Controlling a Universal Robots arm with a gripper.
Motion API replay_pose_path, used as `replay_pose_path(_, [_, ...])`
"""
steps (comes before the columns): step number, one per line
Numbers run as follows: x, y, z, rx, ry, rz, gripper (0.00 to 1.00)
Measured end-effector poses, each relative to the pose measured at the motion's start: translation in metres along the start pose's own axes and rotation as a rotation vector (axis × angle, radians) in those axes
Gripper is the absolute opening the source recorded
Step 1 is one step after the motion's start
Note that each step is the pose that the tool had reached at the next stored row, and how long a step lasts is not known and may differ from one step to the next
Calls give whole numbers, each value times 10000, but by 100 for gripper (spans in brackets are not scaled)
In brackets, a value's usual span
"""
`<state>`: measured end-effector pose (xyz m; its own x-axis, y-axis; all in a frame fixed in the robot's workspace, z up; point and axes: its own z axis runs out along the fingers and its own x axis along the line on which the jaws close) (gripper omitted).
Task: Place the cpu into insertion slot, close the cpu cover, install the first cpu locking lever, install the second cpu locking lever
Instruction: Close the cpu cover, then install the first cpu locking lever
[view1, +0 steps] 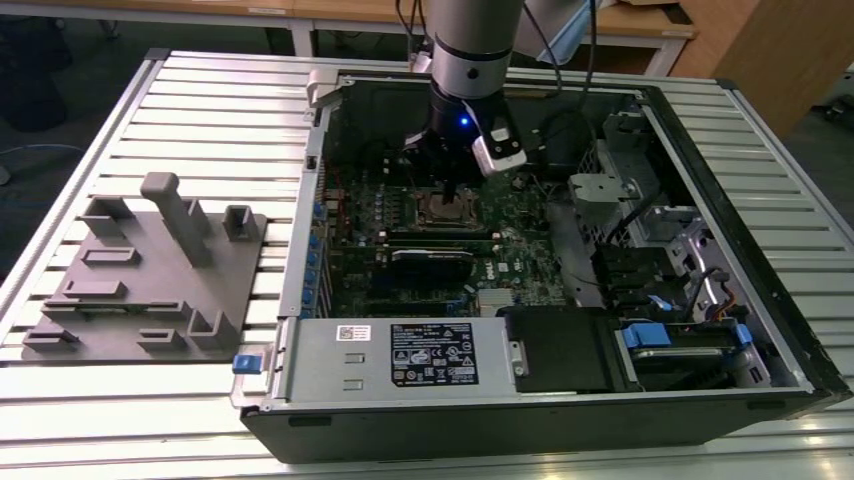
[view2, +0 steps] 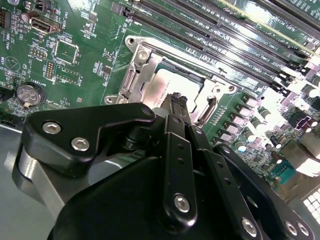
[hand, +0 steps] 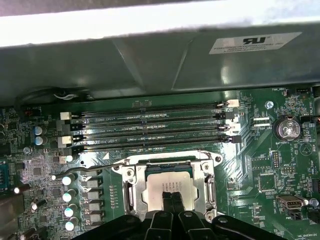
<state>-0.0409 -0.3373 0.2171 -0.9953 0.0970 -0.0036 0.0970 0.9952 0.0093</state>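
Four long black memory slots (hand: 150, 127) lie near the fingers (hand: 166, 202), with a coin battery (hand: 286, 128) off to one side. The power supply box (view1: 400, 355) sits well apart from them. Farther off, outside the computer case (view1: 534, 430), a grey moulded tray (view1: 140, 280) rests on the slatted surface (view1: 214, 100).

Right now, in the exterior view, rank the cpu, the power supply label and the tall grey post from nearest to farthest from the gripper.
1. cpu: right beneath the gripper.
2. power supply label: toward the exterior view's bottom edge.
3. tall grey post: well off to the exterior view's left.
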Motion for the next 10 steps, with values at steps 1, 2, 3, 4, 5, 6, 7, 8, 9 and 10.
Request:
replay_pose_path(1, [0, 0, 0, 0, 0, 0, 11])
replay_pose_path(2, [0, 0, 0, 0, 0, 0, 11])
replay_pose_path(3, [3, 0, 0, 0, 0, 0, 11])
replay_pose_path(4, [3, 0, 0, -1, -1, 0, 11])
replay_pose_path(5, [8, -1, 0, -1, -1, 0, 11])
replay_pose_path(6, [12, -1, 0, 0, 0, 0, 11])
replay_pose_path(7, [12, -1, 0, -1, 0, 0, 11])
replay_pose_path(8, [13, -1, 0, 0, 0, 1, 11])
replay_pose_path(9, [13, -1, 0, -1, -1, 0, 11])
replay_pose_path(10, [13, -1, 0, 0, 0, 0, 11])
